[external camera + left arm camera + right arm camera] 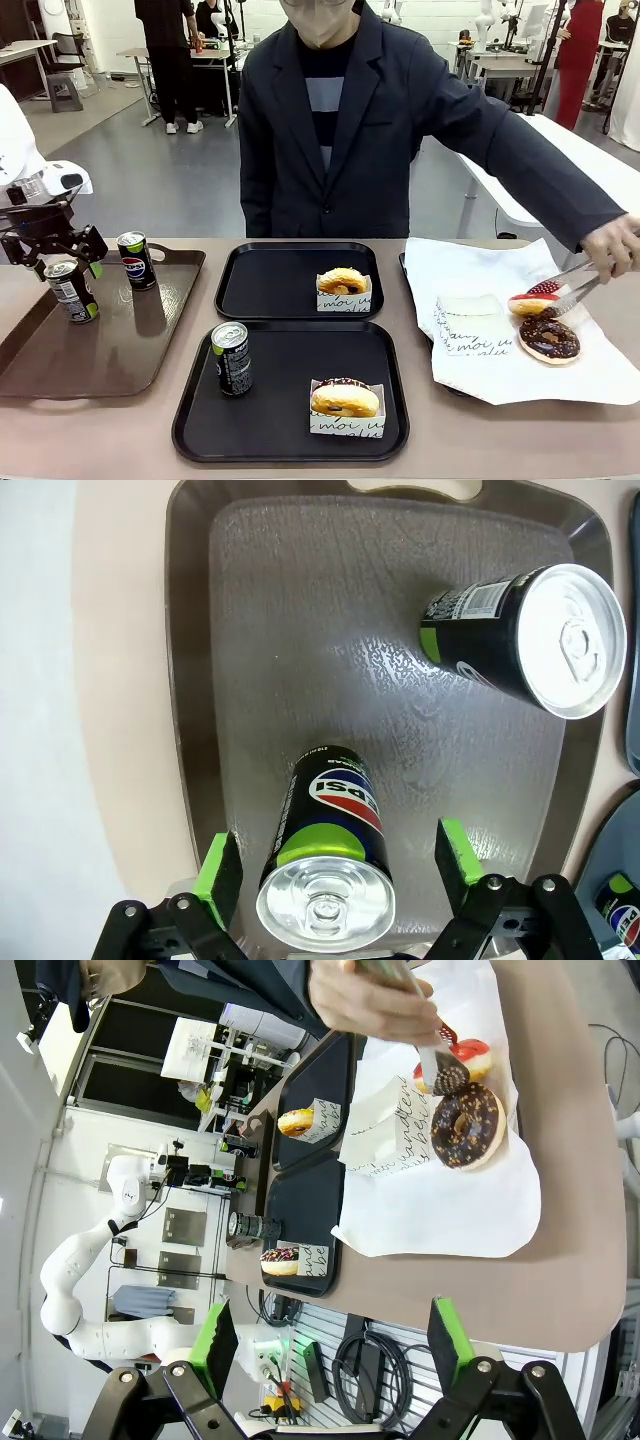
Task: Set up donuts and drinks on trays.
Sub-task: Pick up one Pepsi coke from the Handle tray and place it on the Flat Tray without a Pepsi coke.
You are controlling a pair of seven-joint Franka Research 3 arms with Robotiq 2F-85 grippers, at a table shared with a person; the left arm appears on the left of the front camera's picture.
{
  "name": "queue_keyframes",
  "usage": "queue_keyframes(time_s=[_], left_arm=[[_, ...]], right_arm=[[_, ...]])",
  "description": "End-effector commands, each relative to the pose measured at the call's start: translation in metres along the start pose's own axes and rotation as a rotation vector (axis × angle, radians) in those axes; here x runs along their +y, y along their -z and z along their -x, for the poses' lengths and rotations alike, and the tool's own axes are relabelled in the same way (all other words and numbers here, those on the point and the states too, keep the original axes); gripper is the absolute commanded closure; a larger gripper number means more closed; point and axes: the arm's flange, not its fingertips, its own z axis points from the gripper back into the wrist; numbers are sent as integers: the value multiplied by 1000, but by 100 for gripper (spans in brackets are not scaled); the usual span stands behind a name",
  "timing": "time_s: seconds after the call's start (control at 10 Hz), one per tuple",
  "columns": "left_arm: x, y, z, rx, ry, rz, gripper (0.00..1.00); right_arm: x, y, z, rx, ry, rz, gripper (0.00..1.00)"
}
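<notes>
**Open left gripper straddles an upright can**

Our left gripper [337, 862] stands open, its pads either side of the left can [72, 291] without touching it. That can stands upright, silver top up, on the brown tray [60, 370] near the Pepsi can [135, 260]. A third can [232, 360] stands upright on the near tray [290, 380].

We count four donuts:
- near donut [345, 399]
- far donut [343, 281] on the far tray [270, 285]
- chocolate donut [549, 339] on the paper [480, 390]
- red donut [530, 304], partly hidden by the tongs [575, 290]

Our right gripper [330, 1345] gapes empty.

Trays, donuts, cans: current placement.
Near tray [280, 425]: dark-topped donut [344, 399] in holder, upright black-green can [232, 358]. Far tray [265, 282]: golden donut [343, 281] in holder. Second can [72, 290] upright on brown tray [115, 350]. Chocolate donut [549, 339] on white paper [460, 268], red-iced donut [530, 304] beside it.
</notes>
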Motion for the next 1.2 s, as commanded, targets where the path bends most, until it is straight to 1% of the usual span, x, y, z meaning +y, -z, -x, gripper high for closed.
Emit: queue_keyframes(time_s=[0.0, 0.3, 0.4, 0.5, 0.6, 0.7, 0.9, 1.0, 1.1], left_arm=[[2, 9, -4, 7, -23, -39, 0], [5, 15, -5, 6, -23, -40, 0], [5, 15, -6, 1, -21, -36, 18], [6, 13, -7, -3, -16, -34, 55], [6, 11, -8, 1, -18, -33, 74], [6, 10, -8, 7, -22, -33, 100], [7, 9, -7, 11, -50, -37, 100], [7, 5, -7, 15, -58, -38, 92], [5, -2, -6, 15, -58, -36, 100]], right_arm=[[1, 0, -4, -19, -14, -32, 0], [1, 0, -4, -19, -14, -32, 0], [1, 0, -4, -19, -14, -32, 0], [1, 0, -4, -19, -14, -32, 0], [1, 0, -4, -19, -14, -32, 0], [1, 0, -4, -19, -14, -32, 0], [1, 0, -4, -19, -14, -32, 0], [1, 0, -4, -19, -14, -32, 0], [1, 0, -4, -19, -14, -32, 0]])
